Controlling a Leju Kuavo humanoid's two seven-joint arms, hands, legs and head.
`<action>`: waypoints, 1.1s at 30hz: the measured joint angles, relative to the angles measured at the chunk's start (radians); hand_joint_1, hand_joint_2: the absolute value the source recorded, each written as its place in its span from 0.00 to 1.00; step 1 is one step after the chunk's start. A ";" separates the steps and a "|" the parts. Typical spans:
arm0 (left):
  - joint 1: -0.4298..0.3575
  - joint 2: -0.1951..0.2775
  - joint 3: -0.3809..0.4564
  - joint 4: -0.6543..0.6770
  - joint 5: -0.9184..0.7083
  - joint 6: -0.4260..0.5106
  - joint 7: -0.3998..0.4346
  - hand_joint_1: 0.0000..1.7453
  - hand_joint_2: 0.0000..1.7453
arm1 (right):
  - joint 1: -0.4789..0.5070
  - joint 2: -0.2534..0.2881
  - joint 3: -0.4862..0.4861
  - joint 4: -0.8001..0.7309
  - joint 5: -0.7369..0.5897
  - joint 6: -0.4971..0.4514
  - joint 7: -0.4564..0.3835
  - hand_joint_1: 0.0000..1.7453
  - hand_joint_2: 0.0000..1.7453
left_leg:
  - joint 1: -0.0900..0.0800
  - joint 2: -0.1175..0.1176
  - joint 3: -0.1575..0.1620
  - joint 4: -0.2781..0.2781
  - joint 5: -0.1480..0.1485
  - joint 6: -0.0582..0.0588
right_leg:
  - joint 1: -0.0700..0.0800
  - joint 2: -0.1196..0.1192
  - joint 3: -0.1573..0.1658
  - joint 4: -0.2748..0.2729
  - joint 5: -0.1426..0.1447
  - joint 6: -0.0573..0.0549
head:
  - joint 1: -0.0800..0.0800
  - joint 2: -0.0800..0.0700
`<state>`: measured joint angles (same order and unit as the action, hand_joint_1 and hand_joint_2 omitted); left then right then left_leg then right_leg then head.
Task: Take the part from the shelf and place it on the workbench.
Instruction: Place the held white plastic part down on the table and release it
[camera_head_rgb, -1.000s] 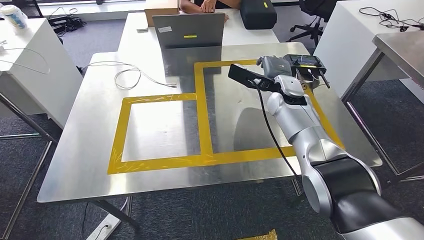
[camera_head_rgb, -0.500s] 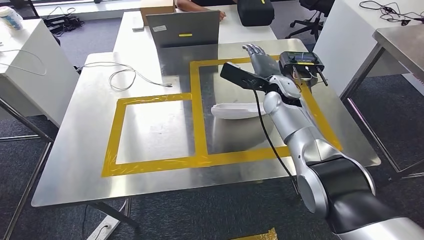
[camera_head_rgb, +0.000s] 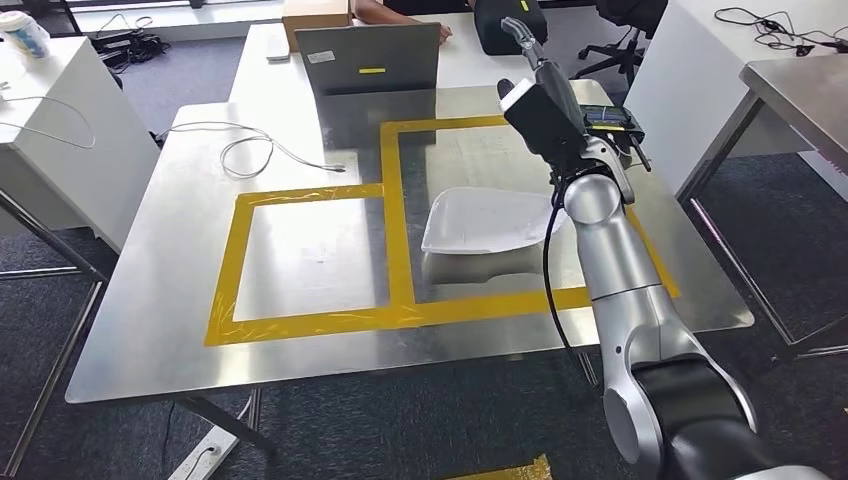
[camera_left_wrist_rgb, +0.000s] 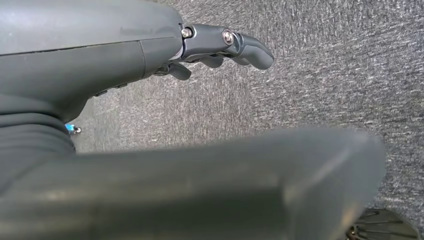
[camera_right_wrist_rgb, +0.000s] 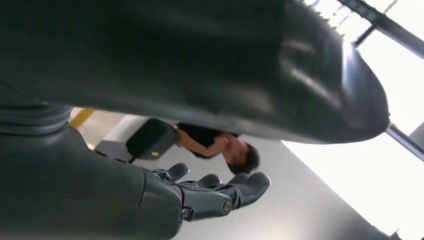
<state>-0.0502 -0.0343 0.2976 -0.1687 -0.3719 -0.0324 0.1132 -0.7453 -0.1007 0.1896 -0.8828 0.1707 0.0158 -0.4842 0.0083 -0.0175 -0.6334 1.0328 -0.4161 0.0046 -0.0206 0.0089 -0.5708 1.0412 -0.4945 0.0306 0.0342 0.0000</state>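
Note:
The white curved part (camera_head_rgb: 490, 222) lies on the steel workbench (camera_head_rgb: 180, 300), inside the right-hand yellow tape rectangle (camera_head_rgb: 397, 220). My right hand (camera_head_rgb: 528, 45) is lifted well above the bench beyond the part, fingers apart and holding nothing; the right wrist view shows its fingers (camera_right_wrist_rgb: 220, 190) spread with empty air behind them. My left hand (camera_left_wrist_rgb: 220, 47) hangs over grey carpet with its fingers loosely apart and nothing in them.
A black remote controller (camera_head_rgb: 612, 122) sits on the bench just right of my raised arm. A grey laptop (camera_head_rgb: 366, 57) and a white cable (camera_head_rgb: 250, 150) lie at the bench's far side. A person (camera_head_rgb: 400, 10) sits at the table behind. White tables stand left and right.
My right hand has let go of the white part, which now lies on the bench, and the hand has risen up and away from it.

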 joint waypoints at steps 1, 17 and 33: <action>0.002 0.000 0.001 0.000 -0.003 0.001 0.000 0.00 0.00 | 0.027 -0.009 0.001 -0.063 -0.030 -0.018 0.000 0.00 0.00 | 0.000 -0.004 -0.002 -0.001 0.003 -0.008 | 0.003 0.001 -0.003 0.002 0.006 -0.010 | 0.000 0.000; -0.003 -0.008 0.006 0.000 -0.030 0.029 -0.012 0.00 0.00 | 0.512 -0.106 -0.005 -0.731 -0.027 -0.192 -0.146 0.00 0.00 | -0.012 0.008 0.139 -0.016 -0.120 -0.002 | 0.002 -0.011 -0.080 -0.019 0.109 -0.013 | -0.008 0.000; 0.007 -0.008 0.007 0.001 -0.049 0.012 -0.029 0.00 0.00 | 0.868 -0.062 -0.100 -0.854 0.063 -0.306 -0.117 0.00 0.00 | -0.009 0.015 -0.008 -0.001 0.019 -0.008 | 0.013 -0.009 0.064 -0.027 -0.037 -0.031 | -0.004 0.000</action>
<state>-0.0433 -0.0425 0.3048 -0.1678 -0.4208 -0.0207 0.0844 0.1229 -0.1630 0.0899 -1.7365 0.2338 -0.2901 -0.6017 -0.0006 -0.0027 -0.6418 1.0317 -0.3972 -0.0036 -0.0080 -0.0006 -0.5069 1.0145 -0.5320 -0.0006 0.0303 0.0000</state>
